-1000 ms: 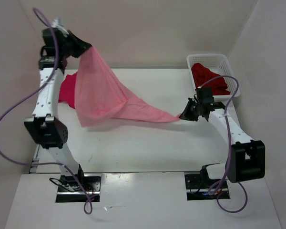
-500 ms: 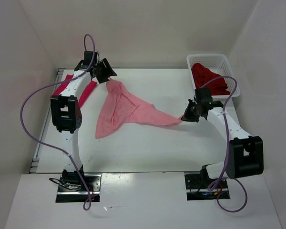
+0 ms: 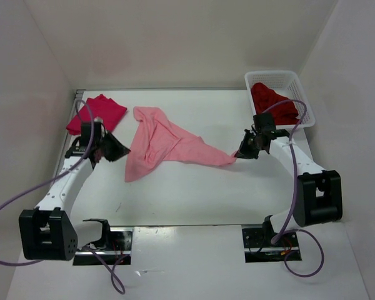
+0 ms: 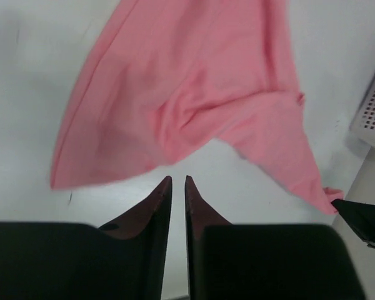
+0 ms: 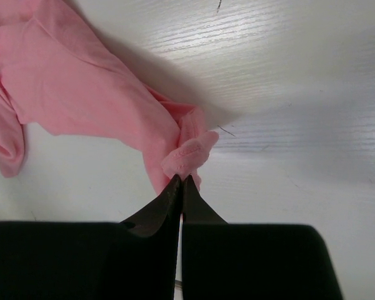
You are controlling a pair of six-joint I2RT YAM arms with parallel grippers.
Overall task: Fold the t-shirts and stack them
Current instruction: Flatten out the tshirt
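A light pink t-shirt (image 3: 165, 142) lies crumpled across the middle of the table. Its right corner is pinched in my right gripper (image 3: 239, 153), which is shut on a bunched fold (image 5: 190, 153) just above the table. My left gripper (image 3: 122, 152) is moving fast, well above the table, by the shirt's left edge. Its jaws (image 4: 178, 178) stand a narrow gap apart with nothing between them, a little short of the pink cloth (image 4: 194, 94). A crimson-magenta t-shirt (image 3: 97, 112) lies folded at the back left. A dark red t-shirt (image 3: 272, 103) sits bunched in the basket.
The white mesh basket (image 3: 272, 75) stands at the back right corner; its side (image 4: 372, 112) also shows in the left wrist view. Walls close in the table at the left, back and right. Purple cables loop off both arms.
My left gripper let go of the pink shirt, which dropped flat onto the table. The left arm swung down from the back left to the shirt's left edge. The right gripper held still.
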